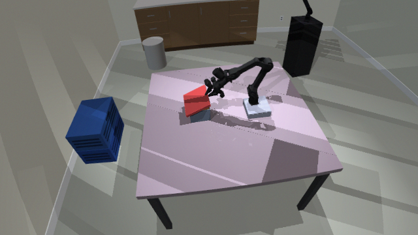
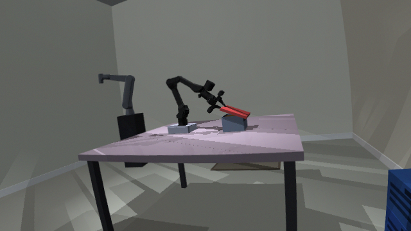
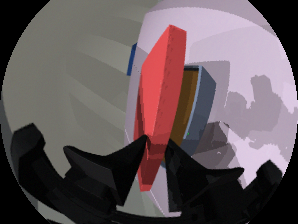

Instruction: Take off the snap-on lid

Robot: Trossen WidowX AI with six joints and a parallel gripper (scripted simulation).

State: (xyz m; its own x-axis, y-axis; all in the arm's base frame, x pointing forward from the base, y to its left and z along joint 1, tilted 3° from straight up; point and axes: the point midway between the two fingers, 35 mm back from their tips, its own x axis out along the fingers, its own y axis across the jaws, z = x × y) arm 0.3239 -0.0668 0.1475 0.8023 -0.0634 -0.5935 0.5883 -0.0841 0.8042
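Observation:
The red lid (image 1: 196,101) (image 2: 236,111) (image 3: 160,85) is off its flat seat and tilted over the storage box, its gripper-side edge raised and its far edge low by the box's far rim. Whether the far edge touches the rim is unclear. The blue-grey storage box (image 1: 200,117) (image 2: 234,124) (image 3: 204,105) stands upright on the table (image 1: 183,156) (image 2: 192,151), with a brown inside showing through the gap in the wrist view. My gripper (image 1: 207,94) (image 2: 223,107) (image 3: 156,139) is shut on the lid's near edge, one fingertip on each side.
The arm's pale base block (image 1: 258,108) (image 2: 181,129) sits to the gripper's right in the top view. A blue crate (image 1: 95,127) (image 2: 399,199) stands on the floor beyond the table's left edge. A grey cylinder (image 1: 155,53) stands behind the table.

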